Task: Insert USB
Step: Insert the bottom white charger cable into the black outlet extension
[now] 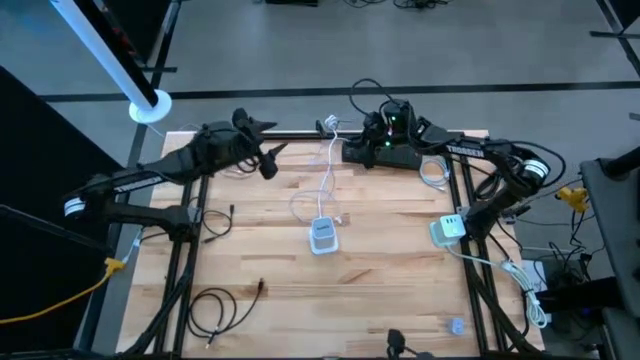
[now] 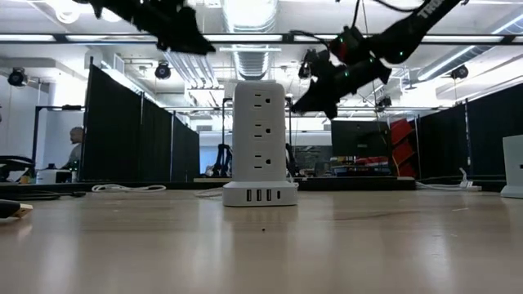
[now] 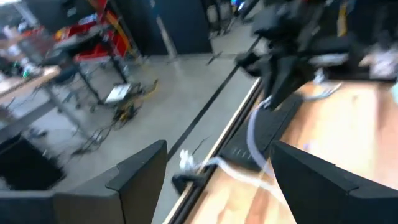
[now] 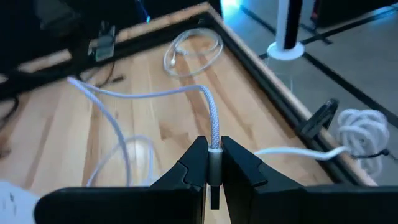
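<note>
Clearly a white braided USB cable (image 4: 213,124) ends in a silver plug pinched between the right gripper (image 4: 213,163)'s 2 closed fingers, at the bottom centre of the right wrist view. That arm reaches over the table's upper middle. Below it stands the white power tower (image 1: 322,235). At upper left, the left gripper (image 1: 268,150) hovers with its fingers spread, empty.

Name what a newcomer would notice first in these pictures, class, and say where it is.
The white power tower stands upright mid-table, its USB ports facing the low camera. The right gripper, raised over the table's far edge, is shut on a white braided USB cable. The left gripper hangs open just left of centre.
</note>
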Controlling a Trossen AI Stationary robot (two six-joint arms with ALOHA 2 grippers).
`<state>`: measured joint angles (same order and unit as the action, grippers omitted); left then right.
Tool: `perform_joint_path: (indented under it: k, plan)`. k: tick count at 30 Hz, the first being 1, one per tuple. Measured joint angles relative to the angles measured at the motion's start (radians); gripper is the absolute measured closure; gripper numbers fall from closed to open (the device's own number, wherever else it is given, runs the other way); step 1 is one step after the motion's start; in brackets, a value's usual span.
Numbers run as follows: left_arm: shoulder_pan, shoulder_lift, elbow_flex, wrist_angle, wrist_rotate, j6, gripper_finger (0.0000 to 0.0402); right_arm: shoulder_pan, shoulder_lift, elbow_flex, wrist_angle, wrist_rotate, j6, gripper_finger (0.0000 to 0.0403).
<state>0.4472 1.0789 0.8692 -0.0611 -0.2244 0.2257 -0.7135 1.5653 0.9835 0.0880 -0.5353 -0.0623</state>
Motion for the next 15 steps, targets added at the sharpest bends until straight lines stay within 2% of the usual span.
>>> perform_joint_path:
  k: [5, 8, 12, 15]
  plan:
    - [0.063, 0.089, -0.014, 0.095, -0.002, 0.0, 0.0127, -0.03, 0.024, 0.017, 0.0, -0.027, -0.03, 0.0386]
    - [0.076, 0.145, -0.015, 0.222, -0.002, -0.003, 0.0127, -0.034, 0.018, 0.038, -0.003, -0.035, -0.051, 0.0386]
    - [0.075, 0.214, 0.003, 0.416, 0.001, -0.073, 0.0127, -0.029, 0.007, 0.092, 0.0, -0.077, -0.124, 0.0386]
    - [0.077, 0.259, 0.054, 0.447, 0.046, -0.133, 0.0127, -0.025, 0.007, 0.128, -0.014, -0.071, -0.186, 0.0386]
